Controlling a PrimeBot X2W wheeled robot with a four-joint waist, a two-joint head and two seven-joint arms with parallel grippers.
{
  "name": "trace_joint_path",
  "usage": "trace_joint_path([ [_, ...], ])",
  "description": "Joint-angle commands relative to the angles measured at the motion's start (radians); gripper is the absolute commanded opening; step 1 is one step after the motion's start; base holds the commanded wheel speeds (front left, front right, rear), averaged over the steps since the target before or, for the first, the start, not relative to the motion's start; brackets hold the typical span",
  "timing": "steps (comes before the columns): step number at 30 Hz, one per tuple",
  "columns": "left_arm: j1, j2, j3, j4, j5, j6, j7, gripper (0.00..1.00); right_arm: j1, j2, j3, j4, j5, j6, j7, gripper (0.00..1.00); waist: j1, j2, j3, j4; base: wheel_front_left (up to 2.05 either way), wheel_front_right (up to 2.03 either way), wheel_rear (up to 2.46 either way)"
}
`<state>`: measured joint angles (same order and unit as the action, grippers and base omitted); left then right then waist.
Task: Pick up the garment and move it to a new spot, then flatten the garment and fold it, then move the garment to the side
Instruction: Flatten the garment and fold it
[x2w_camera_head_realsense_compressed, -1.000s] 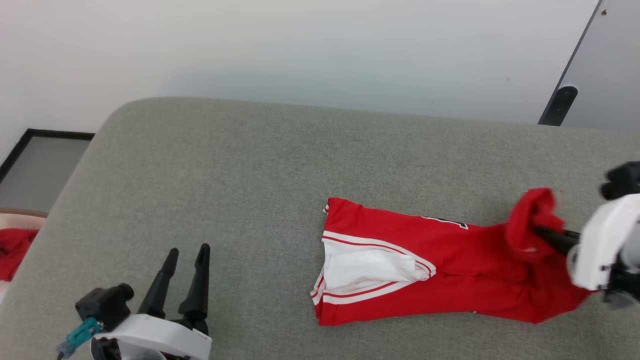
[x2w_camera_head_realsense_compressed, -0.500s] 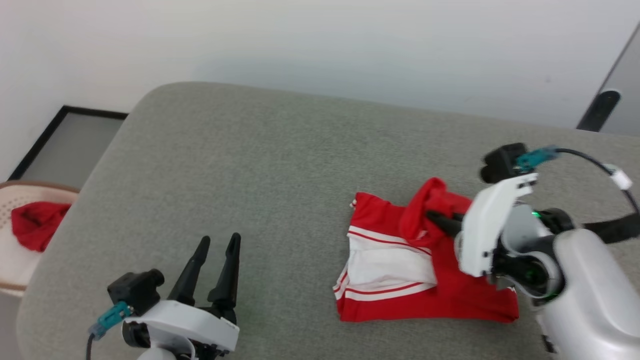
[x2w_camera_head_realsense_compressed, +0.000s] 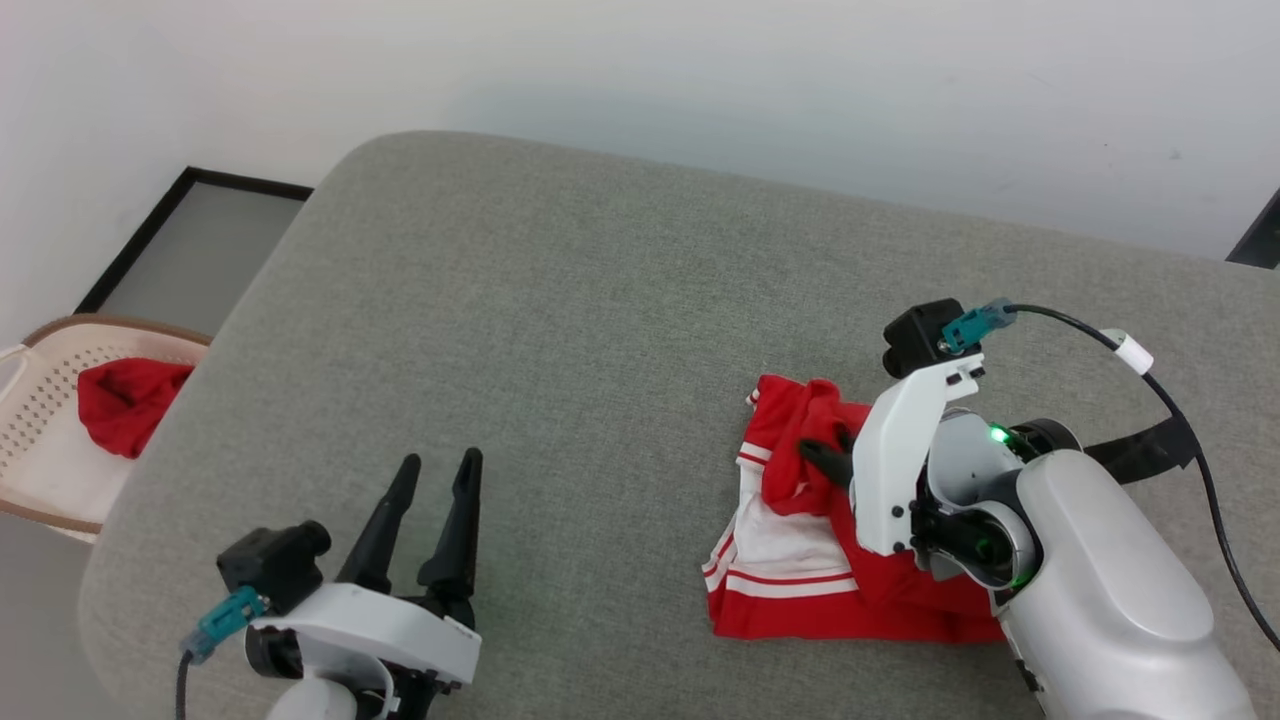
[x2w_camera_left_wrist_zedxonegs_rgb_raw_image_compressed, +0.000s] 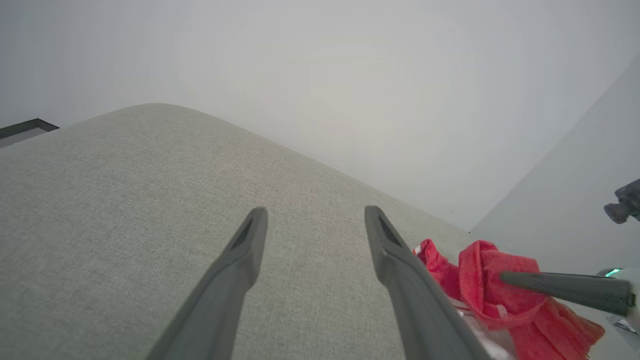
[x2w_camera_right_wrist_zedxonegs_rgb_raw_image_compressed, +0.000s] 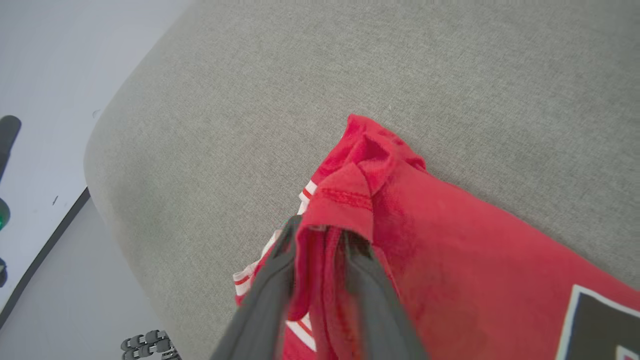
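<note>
The garment (x2w_camera_head_realsense_compressed: 800, 610), a red jersey with white striped sleeve trim, lies doubled over on the grey padded surface (x2w_camera_head_realsense_compressed: 550, 300) at the right. My right gripper (x2w_camera_head_realsense_compressed: 812, 452) reaches left over it with a raised red fold pinched between its fingers. In the right wrist view that gripper (x2w_camera_right_wrist_zedxonegs_rgb_raw_image_compressed: 320, 230) has its fingers slightly apart with the hem of the garment (x2w_camera_right_wrist_zedxonegs_rgb_raw_image_compressed: 450, 240) packed between them and draped over the tips. Black lettering (x2w_camera_right_wrist_zedxonegs_rgb_raw_image_compressed: 600, 325) shows at the corner. My left gripper (x2w_camera_head_realsense_compressed: 440, 462) rests open and empty at the lower left, well clear of the garment (x2w_camera_left_wrist_zedxonegs_rgb_raw_image_compressed: 500, 300).
A pale woven basket (x2w_camera_head_realsense_compressed: 30, 400) holding a small red cloth (x2w_camera_head_realsense_compressed: 125, 400) stands off the surface's left edge. A dark-framed panel (x2w_camera_head_realsense_compressed: 190, 240) lies on the floor behind it. The surface's rounded far corner and a white wall are beyond.
My right gripper has carried the garment's right end leftward over the rest, so the shirt now lies shorter and doubled. The head camera has turned left. The left gripper has stayed put.
</note>
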<state>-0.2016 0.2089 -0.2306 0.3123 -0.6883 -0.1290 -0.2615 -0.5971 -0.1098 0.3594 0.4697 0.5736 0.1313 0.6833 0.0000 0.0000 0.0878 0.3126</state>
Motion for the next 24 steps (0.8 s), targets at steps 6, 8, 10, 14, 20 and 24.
trace_joint_path([
  [6, 0.016, 0.005, 0.032, 0.001, 0.021, -0.003, -0.003, 1.00, -0.030, -0.008, 0.028, -0.010, 0.039, -0.001, 0.000, 1.00, 0.0000, 0.0000, -0.014, -0.028, 0.00, 0.00, 0.00],
  [8, 0.022, 0.008, 0.040, -0.001, 0.025, -0.003, -0.003, 1.00, -0.028, -0.018, 0.035, -0.037, 0.060, -0.001, -0.005, 1.00, 0.0000, 0.0000, -0.019, -0.041, 0.00, 0.00, 0.00],
  [10, 0.027, 0.009, 0.043, -0.004, 0.030, -0.003, -0.003, 1.00, -0.021, -0.031, 0.044, -0.070, 0.075, -0.001, -0.014, 1.00, 0.0000, 0.0000, -0.024, -0.052, 0.00, 0.00, 0.00],
  [14, 0.044, 0.017, 0.059, -0.012, 0.044, -0.003, -0.003, 1.00, 0.002, -0.077, 0.073, -0.166, 0.094, -0.001, -0.058, 1.00, 0.0000, 0.0000, -0.034, -0.080, 0.00, 0.00, 0.00],
  [20, 0.068, 0.025, 0.082, -0.027, 0.071, -0.003, -0.003, 1.00, 0.038, -0.185, 0.135, -0.306, 0.095, -0.001, -0.205, 1.00, 0.0000, 0.0000, -0.049, -0.125, 0.00, 0.00, 0.00],
  [24, 0.091, 0.023, 0.103, -0.046, 0.103, -0.003, -0.003, 1.00, 0.090, -0.272, 0.149, -0.362, 0.069, -0.001, -0.391, 1.00, 0.0000, 0.0000, -0.063, -0.164, 0.00, 0.00, 0.00],
])
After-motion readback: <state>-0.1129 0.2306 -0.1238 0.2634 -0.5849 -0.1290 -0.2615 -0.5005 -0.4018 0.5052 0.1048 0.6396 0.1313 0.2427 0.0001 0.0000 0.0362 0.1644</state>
